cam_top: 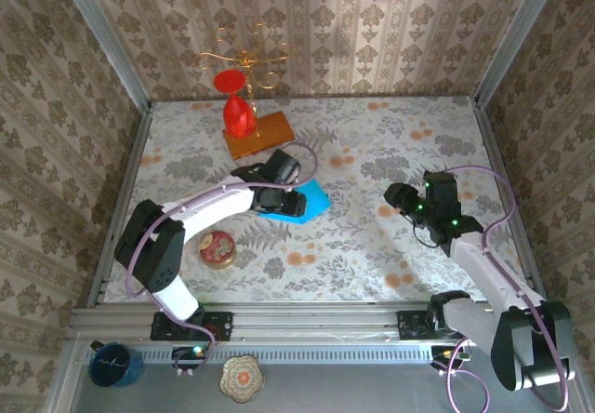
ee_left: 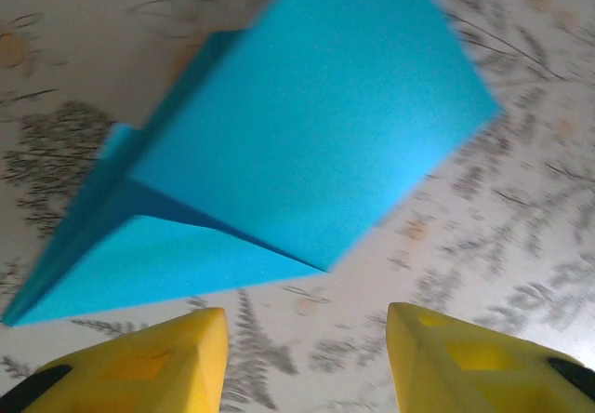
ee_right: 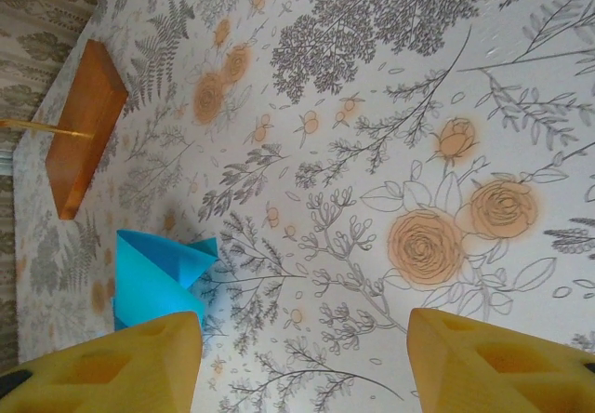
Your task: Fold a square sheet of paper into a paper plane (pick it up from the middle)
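The square sheet of paper (cam_top: 314,196) is teal-blue and lies creased on the floral table near the middle. In the left wrist view the paper (ee_left: 307,125) shows a broad folded panel with a triangular flap underneath, and it rests just beyond the yellow fingertips (ee_left: 167,362). My left gripper (cam_top: 282,203) hovers over the paper's left part. In its own view the left gripper (ee_left: 307,362) is open, with bare tabletop between the jaws. My right gripper (cam_top: 395,199) is off to the right of the paper, open and empty. From the right gripper (ee_right: 302,362) the paper (ee_right: 153,278) lies ahead to the left.
An orange wooden block (cam_top: 259,134) with a red glass (cam_top: 237,111) hanging from its golden stand stands behind the paper, also seen as the block (ee_right: 84,134). A round red tin (cam_top: 218,248) sits beside the left arm. Patterned walls enclose the table (cam_top: 390,143).
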### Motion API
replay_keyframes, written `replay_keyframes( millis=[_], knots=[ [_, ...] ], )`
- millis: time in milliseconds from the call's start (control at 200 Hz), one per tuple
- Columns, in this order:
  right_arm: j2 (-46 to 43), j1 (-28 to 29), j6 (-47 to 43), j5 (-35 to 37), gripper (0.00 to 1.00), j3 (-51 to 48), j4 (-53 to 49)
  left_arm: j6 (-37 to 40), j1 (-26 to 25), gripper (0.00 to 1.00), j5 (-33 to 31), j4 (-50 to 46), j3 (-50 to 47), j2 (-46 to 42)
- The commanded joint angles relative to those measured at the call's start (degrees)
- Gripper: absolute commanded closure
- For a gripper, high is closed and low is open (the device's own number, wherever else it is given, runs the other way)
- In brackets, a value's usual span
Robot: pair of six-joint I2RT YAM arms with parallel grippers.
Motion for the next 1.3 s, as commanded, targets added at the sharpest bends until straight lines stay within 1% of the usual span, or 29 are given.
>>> replay_keyframes(
  millis=[0, 160, 455, 595, 670, 735, 850, 1065, 1150, 1200, 1290],
  knots=[
    [1.4, 0.5, 2.0, -2.7, 0.38, -0.8, 3.5, 0.3, 2.9, 0.50, 7.1, 5.5, -2.6, -0.2],
    [2.9, 1.5, 2.7, -3.1, 0.38, -1.1, 5.2, 0.8, 5.7, 0.50, 8.4, 7.0, -2.7, 2.9],
    [5.5, 3.2, 4.4, -3.1, 0.38, -0.7, 7.6, 1.5, 7.9, 0.49, 7.8, 9.6, -0.5, 8.5],
    [7.2, 7.6, 4.7, -1.3, 0.36, -0.2, 8.4, -0.8, 8.4, 0.49, 8.5, 10.1, -0.2, 10.1],
    [9.0, 10.5, 4.8, 0.1, 0.36, 1.1, 6.4, -3.2, 8.4, 0.49, 8.7, 9.3, -0.4, 10.8],
    [10.9, 12.8, 6.2, 0.7, 0.36, 1.3, 7.0, -5.9, 8.4, 0.50, 9.1, 7.9, -0.4, 11.5],
    [13.7, 17.2, 12.5, 1.5, 0.36, -0.5, 12.9, -11.5, 8.1, 0.53, 11.3, 7.6, -1.9, 11.8],
    [18.8, 27.8, 23.5, 6.4, 0.39, -0.3, 16.7, -23.3, 6.4, 0.58, 12.7, 9.3, -6.0, 9.1],
    [20.9, 30.4, 26.7, 7.0, 0.40, -0.1, 19.3, -28.5, 6.2, 0.60, 14.3, 10.8, -8.0, 8.4],
    [23.9, 31.4, 27.9, 7.3, 0.41, 0.1, 20.5, -31.5, 6.2, 0.60, 15.4, 13.3, -9.7, 7.6],
    [27.6, 32.5, 29.1, 6.4, 0.44, 1.3, 22.9, -34.8, 6.0, 0.60, 16.7, 16.1, -11.9, 5.9]
  ],
)
